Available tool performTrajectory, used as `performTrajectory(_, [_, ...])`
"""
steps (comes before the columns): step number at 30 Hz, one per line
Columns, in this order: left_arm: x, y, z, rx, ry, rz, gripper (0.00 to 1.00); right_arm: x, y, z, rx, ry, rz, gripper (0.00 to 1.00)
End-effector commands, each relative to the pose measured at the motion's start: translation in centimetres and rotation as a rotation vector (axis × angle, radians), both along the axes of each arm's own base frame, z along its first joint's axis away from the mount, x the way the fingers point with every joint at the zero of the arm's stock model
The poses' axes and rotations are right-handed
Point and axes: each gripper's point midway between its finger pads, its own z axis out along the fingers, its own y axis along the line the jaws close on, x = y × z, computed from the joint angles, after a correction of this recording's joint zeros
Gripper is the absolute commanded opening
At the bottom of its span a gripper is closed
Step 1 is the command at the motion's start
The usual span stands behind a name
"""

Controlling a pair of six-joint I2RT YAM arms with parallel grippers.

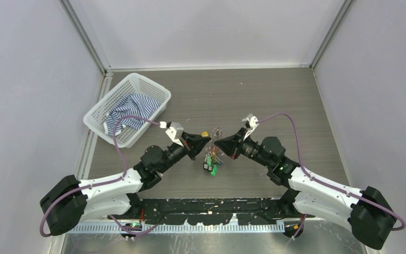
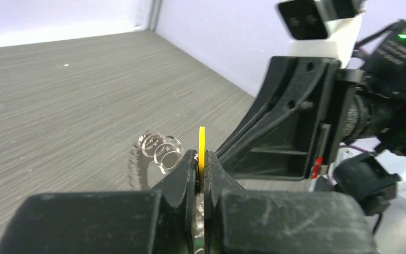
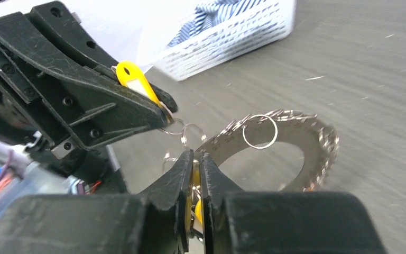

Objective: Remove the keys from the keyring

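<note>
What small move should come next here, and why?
Probably ease the left gripper away from the right gripper. Its jaws pinch a yellow tag joined through small rings to the keyring, while the right jaws pinch a yellow piece beside that ring; tension may free the tag.

keys [image 1: 211,160] tiny overhead, keyring [image 3: 323,138] blurred

- My tabletop [image 1: 275,100] is a grey, wood-grain laminate board, closed in by pale lilac-grey walls [image 1: 206,26] on three sides.
- A white plastic lattice basket [image 1: 150,84] sits at my far left on the board, turned at an angle and close to the left wall.
- Inside it lies a crumpled blue-and-white striped cloth [image 1: 132,108], bunched up to about the rim.
- Along my near edge runs a flat black mounting plate [image 1: 211,203], with a pale toothed strip just in front of it.
</note>
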Motion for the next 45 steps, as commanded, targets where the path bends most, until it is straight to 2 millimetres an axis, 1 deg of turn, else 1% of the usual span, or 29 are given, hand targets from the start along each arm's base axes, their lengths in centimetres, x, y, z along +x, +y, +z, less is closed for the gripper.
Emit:
performTrajectory(1, [1.4, 0.8, -0.3, 0.038, -0.014, 0.029, 0.00, 2.4, -2.9, 4.6, 0.145, -0.164, -0.176, 0.20])
performTrajectory(2, [1.1, 0.7, -0.3, 0.041, -0.014, 0.012, 0.00, 2.3, -3.1, 4.3, 0.155, -0.160, -0.182, 0.27])
performTrajectory(3, [1.0, 0.6, -0.3, 0.041, -0.012, 0.003, 0.00, 2.2, -3.2, 4.1, 0.160, -0.156, -0.182, 0.30])
performTrajectory(5, [0.8, 0.4, -0.4, 0.046, -0.005, -0.013, 0.00, 2.0, -3.2, 3.6, 0.156, -0.143, -0.175, 0.33])
performTrajectory(7, [0.7, 0.2, -0.5, 0.045, -0.001, -0.031, 0.00, 1.9, -3.5, 3.2, 0.176, -0.117, -0.185, 0.39])
performTrajectory(9, [0.3, -0.1, -0.4, 0.038, 0.002, -0.057, 0.00, 1.7, -3.6, 3.2, 0.201, -0.114, -0.184, 0.43])
performTrajectory(10, [0.2, -0.2, -0.5, 0.035, 0.007, -0.067, 0.00, 1.6, -3.5, 3.2, 0.204, -0.113, -0.177, 0.43])
performTrajectory(11, [0.1, -0.3, -0.6, 0.033, 0.011, -0.079, 0.00, 1.4, -3.2, 3.2, 0.192, -0.124, -0.155, 0.40])
performTrajectory(13, [-0.1, -0.6, -0.8, 0.031, 0.021, -0.100, 0.00, 1.1, -2.7, 3.0, 0.179, -0.117, -0.122, 0.29])
performTrajectory(14, [-0.2, -0.6, -0.7, 0.022, 0.026, -0.110, 0.00, 1.0, -2.4, 2.8, 0.177, -0.110, -0.109, 0.27])
performTrajectory(17, [-0.1, -0.5, -0.7, -0.018, 0.049, -0.146, 0.00, 0.8, -2.4, 2.4, 0.216, -0.122, -0.097, 0.38])
performTrajectory(21, [-0.2, -0.5, -0.9, -0.041, 0.070, -0.206, 0.00, 0.2, -2.3, 1.9, 0.217, -0.143, -0.069, 0.46])
performTrajectory(25, [-0.5, -0.9, -1.0, -0.028, 0.073, -0.244, 0.00, -0.4, -2.4, 1.5, 0.186, -0.148, -0.051, 0.44])
performTrajectory(27, [-0.7, -1.1, -0.9, -0.026, 0.074, -0.274, 0.00, -0.5, -2.3, 1.1, 0.135, -0.148, -0.037, 0.45])
performTrajectory(29, [-1.1, -1.4, -0.6, -0.033, 0.066, -0.306, 0.00, -0.8, -2.0, 0.6, 0.075, -0.141, -0.006, 0.44])
performTrajectory(31, [-1.3, -1.6, -0.6, -0.034, 0.069, -0.328, 0.00, -1.1, -1.5, 0.4, 0.065, -0.151, 0.034, 0.44])
performTrajectory(34, [-1.4, -1.7, -0.6, -0.040, 0.073, -0.338, 0.00, -1.9, -0.9, -0.4, 0.054, -0.197, 0.089, 0.41])
performTrajectory(39, [-1.8, -1.8, -0.4, -0.044, 0.074, -0.369, 0.00, -2.8, -0.4, -1.5, 0.004, -0.285, 0.109, 0.42])
performTrajectory(42, [-1.9, -1.8, -0.3, -0.042, 0.072, -0.381, 0.00, -2.9, -0.1, -1.9, -0.019, -0.309, 0.119, 0.38])
performTrajectory(45, [-2.0, -1.8, -0.3, -0.044, 0.071, -0.392, 0.00, -2.6, 0.1, -2.9, -0.066, -0.326, 0.115, 0.34])
